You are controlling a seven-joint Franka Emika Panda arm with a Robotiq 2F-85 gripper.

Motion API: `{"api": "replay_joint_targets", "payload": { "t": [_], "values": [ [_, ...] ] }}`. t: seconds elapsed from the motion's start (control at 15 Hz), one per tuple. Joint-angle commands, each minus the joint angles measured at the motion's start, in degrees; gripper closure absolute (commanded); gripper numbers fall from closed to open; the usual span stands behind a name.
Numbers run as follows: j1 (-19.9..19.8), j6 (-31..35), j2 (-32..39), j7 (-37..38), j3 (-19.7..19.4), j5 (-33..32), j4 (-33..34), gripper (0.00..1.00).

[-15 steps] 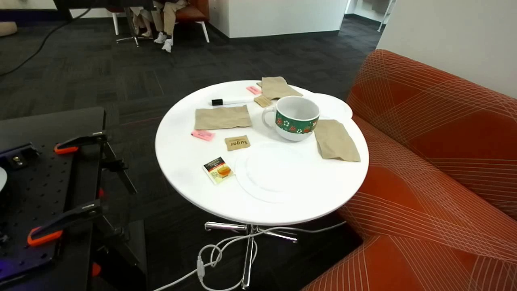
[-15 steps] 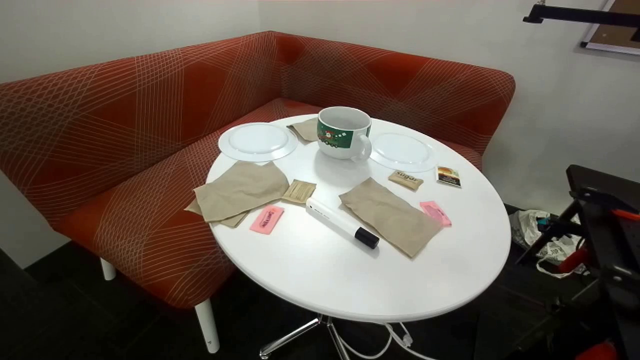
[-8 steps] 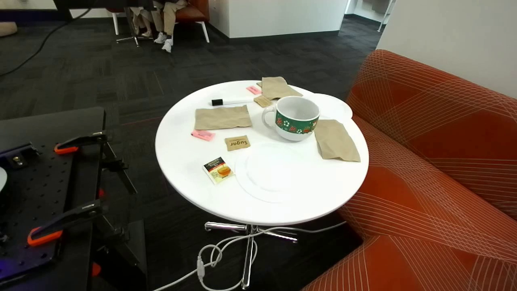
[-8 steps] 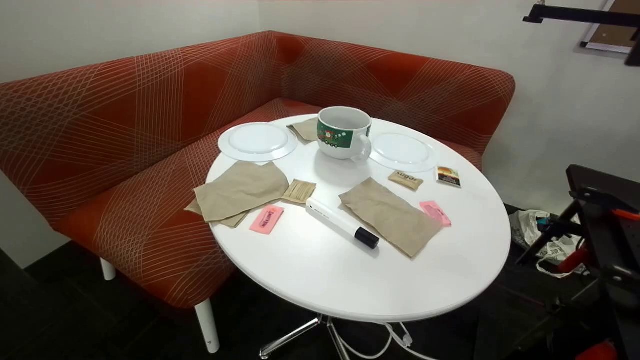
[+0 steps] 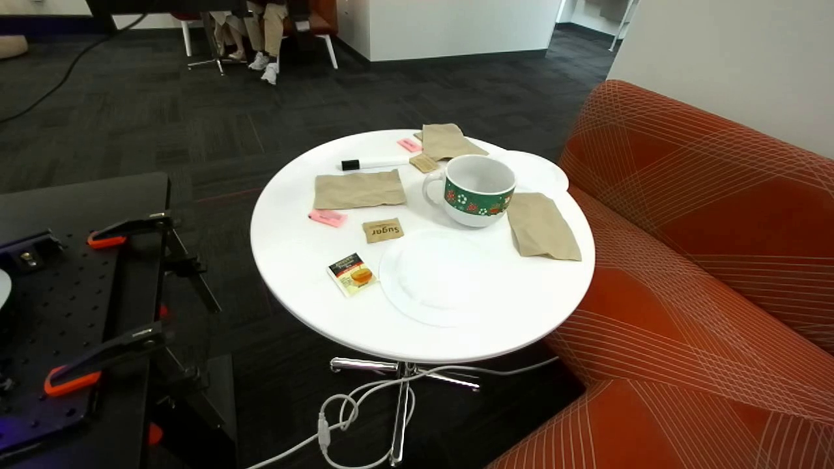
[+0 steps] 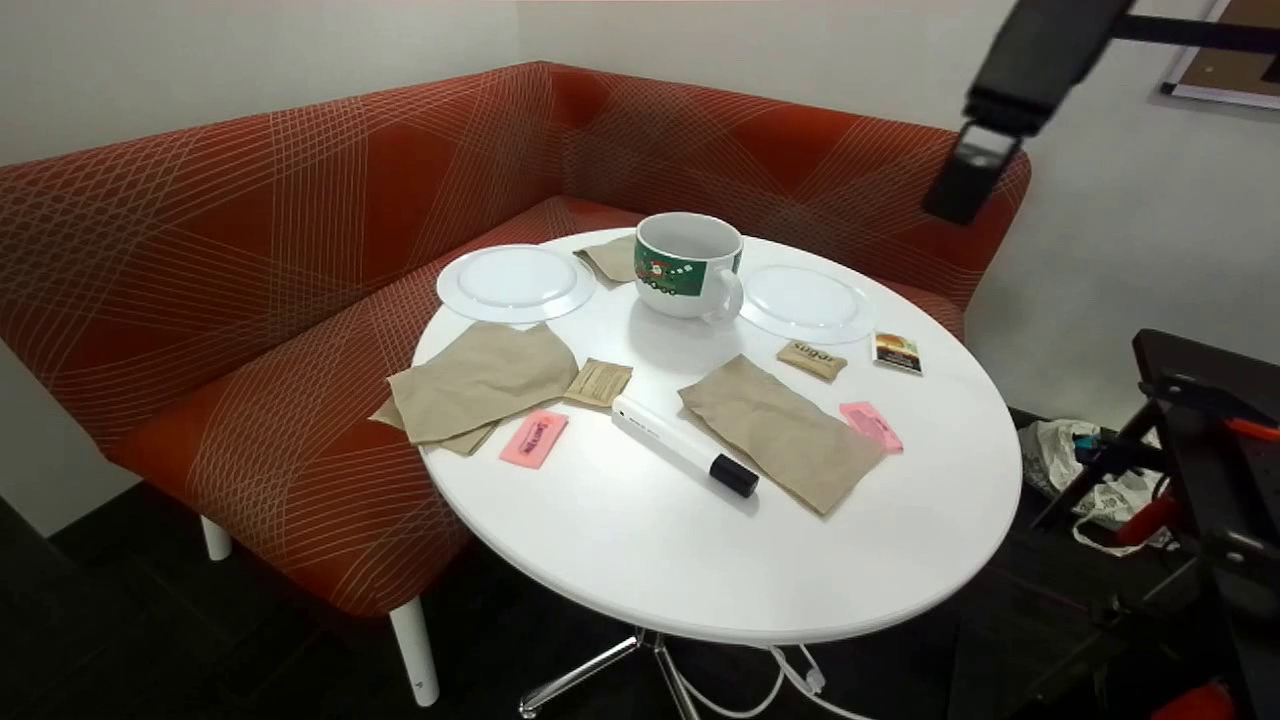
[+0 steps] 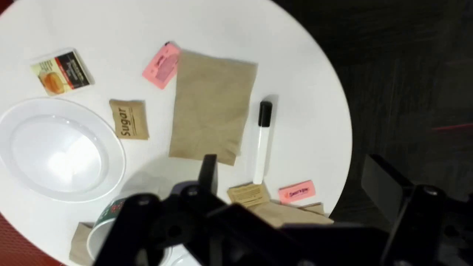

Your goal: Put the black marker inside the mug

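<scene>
The marker has a white barrel and a black cap. It lies flat on the round white table in both exterior views (image 5: 381, 163) (image 6: 672, 438) and in the wrist view (image 7: 262, 149). The mug, white with a green band, stands upright on the table in both exterior views (image 5: 479, 203) (image 6: 672, 278); its handle points toward the marker side. In the wrist view the mug (image 7: 99, 234) is partly hidden by the gripper. My gripper (image 7: 290, 164) is open and empty, above the table and apart from the marker. Part of it shows at the upper right of an exterior view (image 6: 958, 195).
A brown napkin (image 6: 785, 435) lies beside the marker. A sugar packet (image 6: 600, 383) touches its white end. Pink packets (image 6: 535, 438), a tea packet (image 6: 897, 352), more napkins (image 6: 485, 385) and clear plates (image 6: 515, 283) lie around. A red bench (image 6: 330, 250) borders the table.
My gripper has come into view at the upper right of an exterior view, and a dark arm part shows at the top of an exterior view. Marker and mug have not moved.
</scene>
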Motion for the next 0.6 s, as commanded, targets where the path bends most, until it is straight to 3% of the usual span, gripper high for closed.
{"api": "replay_joint_targets", "payload": {
  "t": [0.0, 0.27, 0.53],
  "values": [
    [-2.07, 5.73, 9.22, 10.56, 0.28, -11.10, 5.35, 0.00],
    [0.51, 7.07, 18.06, 17.51, -2.96, -18.43, 11.20, 0.00],
    [3.12, 6.86, 25.18, 13.76, -4.64, -14.91, 16.20, 0.00]
  ]
}}
